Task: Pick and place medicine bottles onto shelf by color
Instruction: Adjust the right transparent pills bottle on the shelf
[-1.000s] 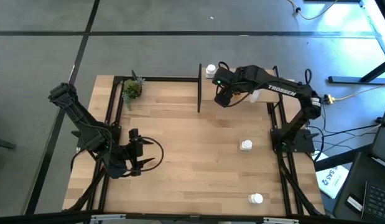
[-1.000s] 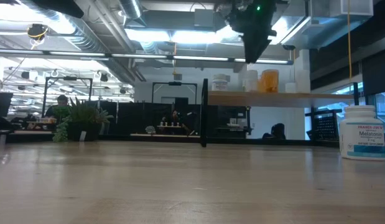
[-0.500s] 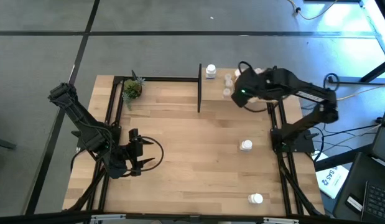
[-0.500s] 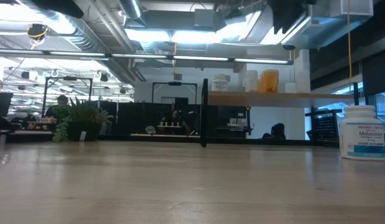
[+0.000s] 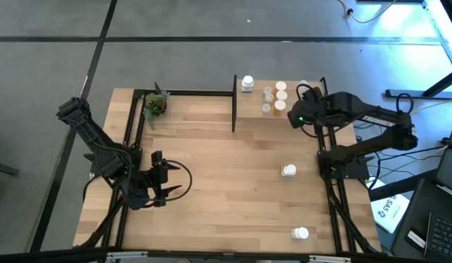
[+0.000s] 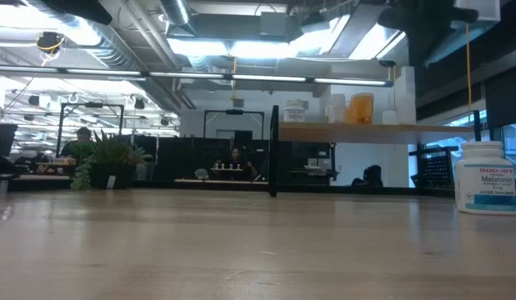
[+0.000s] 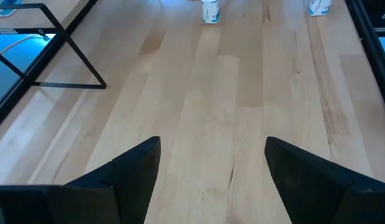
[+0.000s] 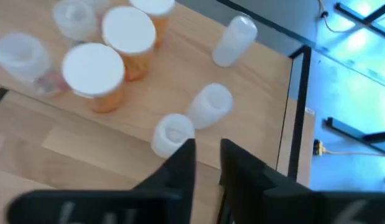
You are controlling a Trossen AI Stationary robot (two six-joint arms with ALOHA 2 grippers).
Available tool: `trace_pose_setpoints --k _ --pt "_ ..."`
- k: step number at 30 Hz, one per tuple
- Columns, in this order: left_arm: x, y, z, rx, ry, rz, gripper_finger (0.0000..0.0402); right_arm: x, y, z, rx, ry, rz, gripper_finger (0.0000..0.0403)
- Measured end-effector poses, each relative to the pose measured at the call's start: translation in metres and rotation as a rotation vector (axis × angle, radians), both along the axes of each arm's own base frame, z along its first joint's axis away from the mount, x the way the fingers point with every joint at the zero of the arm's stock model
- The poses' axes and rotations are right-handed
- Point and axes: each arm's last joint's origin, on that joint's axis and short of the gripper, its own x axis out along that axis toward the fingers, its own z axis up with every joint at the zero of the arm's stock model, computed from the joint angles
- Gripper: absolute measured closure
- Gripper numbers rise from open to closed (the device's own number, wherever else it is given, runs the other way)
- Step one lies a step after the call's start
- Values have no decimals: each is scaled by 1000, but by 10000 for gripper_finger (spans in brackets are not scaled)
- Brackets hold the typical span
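The shelf (image 5: pixel 313 98) stands at the table's far right, a light-wood board between black posts. On it stand a white bottle (image 5: pixel 247 82), clear ones (image 5: pixel 268 93) and orange ones with white caps (image 5: pixel 281 86); the right wrist view shows orange bottles (image 8: pixel 92 74) and pale ones (image 8: pixel 208 106) upright on the board. Two white bottles (image 5: pixel 288 171) (image 5: pixel 301 234) stand on the tabletop. My right gripper (image 8: pixel 208 155) hovers at the shelf's near right part, its fingers almost together with nothing between them. My left gripper (image 7: pixel 211 155) waits open and empty near the table's left side.
A small green potted plant (image 5: pixel 155 104) stands at the far left corner. Black frame rails (image 5: pixel 127 139) run along the table's left and right sides. The white bottle (image 6: pixel 487 177) on the table shows at the right of the low view.
My right gripper has drawn back from over the shelf's near left part toward the table's right edge and has rolled about its own line. The bottles that the arm hid on the shelf now show, standing upright. My left arm has kept still.
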Motion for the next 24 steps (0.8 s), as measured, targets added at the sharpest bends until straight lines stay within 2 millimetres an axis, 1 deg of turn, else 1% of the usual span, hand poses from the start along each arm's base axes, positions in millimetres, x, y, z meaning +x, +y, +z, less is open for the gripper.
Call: trace_pose_setpoints --k 5,6,16,20,22,24 --pt "2 3 0 0 0 17 118 -5 -2 -6 22 -13 -47 389" --pt "3 3 0 0 0 20 118 -5 -3 -6 42 -17 -53 395" --pt "6 7 0 -1 4 39 118 -12 -23 -10 141 -18 -149 398" --pt "6 7 0 -2 5 38 118 -15 -29 -29 214 53 -172 400" --pt "6 7 0 -1 5 38 118 -16 -32 -38 217 88 -171 400" --pt "6 7 0 -1 5 38 118 -13 -34 -44 212 78 -169 400"
